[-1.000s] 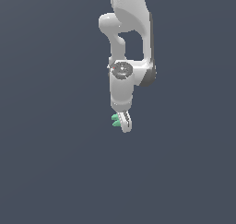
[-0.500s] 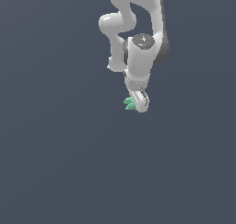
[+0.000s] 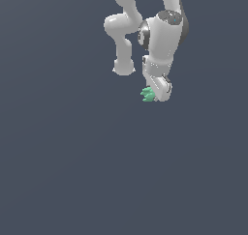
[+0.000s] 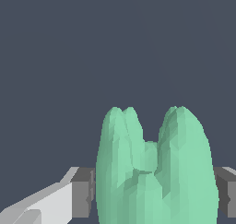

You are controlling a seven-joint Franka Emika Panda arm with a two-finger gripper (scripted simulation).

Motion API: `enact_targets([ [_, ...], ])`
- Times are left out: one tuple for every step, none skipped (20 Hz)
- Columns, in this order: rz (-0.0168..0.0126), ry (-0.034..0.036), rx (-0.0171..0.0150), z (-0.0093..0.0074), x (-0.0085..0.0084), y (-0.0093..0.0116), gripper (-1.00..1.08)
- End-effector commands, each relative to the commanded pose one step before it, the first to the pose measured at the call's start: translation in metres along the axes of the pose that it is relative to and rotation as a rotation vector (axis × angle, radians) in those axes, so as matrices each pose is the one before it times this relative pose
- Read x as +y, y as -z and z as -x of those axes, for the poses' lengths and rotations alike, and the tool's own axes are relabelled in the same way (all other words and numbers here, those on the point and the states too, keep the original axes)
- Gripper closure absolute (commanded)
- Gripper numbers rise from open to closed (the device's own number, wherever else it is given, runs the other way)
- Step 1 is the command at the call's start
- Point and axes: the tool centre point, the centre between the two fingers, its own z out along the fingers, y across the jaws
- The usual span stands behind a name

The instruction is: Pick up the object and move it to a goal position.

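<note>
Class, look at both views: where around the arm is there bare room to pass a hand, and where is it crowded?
Bare ground spreads below and to either side of the gripper. It is crowded only between the fingers, which the mint-green object fills.

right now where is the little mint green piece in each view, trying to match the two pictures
Exterior view: the mint-green piece sits at the tip of the white hand, in the upper middle of the picture, sticking out toward the exterior view's left.
Wrist view: the piece fills the lower centre, two lobes pointing up.
Shared landmark: the hand's fingers, grey pads on either side of the piece.
</note>
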Motion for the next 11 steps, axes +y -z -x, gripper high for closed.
enact_targets([
  [0.00057,-0.00096,0.00065,0.01005,0.00485,0.00872,1.08],
  [0.00010,-0.00021,0.00043,0.00308,0.00128,0.00260,1.08],
  [0.00000,0.00000,0.00000,0.00266,0.00110,0.00227,1.08],
  [0.00000,0.00000,0.00000,0.00223,0.00088,0.00189,1.08],
  [0.00000,0.00000,0.00000,0.00179,0.00066,0.00150,1.08],
  [0.00000,0.00000,0.00000,0.00136,0.00043,0.00111,1.08],
  [0.00000,0.00000,0.00000,0.00094,0.00020,0.00072,1.08],
  [0.00029,0.00001,-0.00093,0.00030,-0.00010,0.00020,1.08],
  [0.00009,0.00006,-0.00048,-0.00001,-0.00029,-0.00011,1.08],
  [0.00000,0.00000,0.00000,-0.00023,-0.00036,-0.00032,1.08],
  [0.00000,0.00000,0.00000,-0.00012,-0.00013,-0.00014,1.08],
])
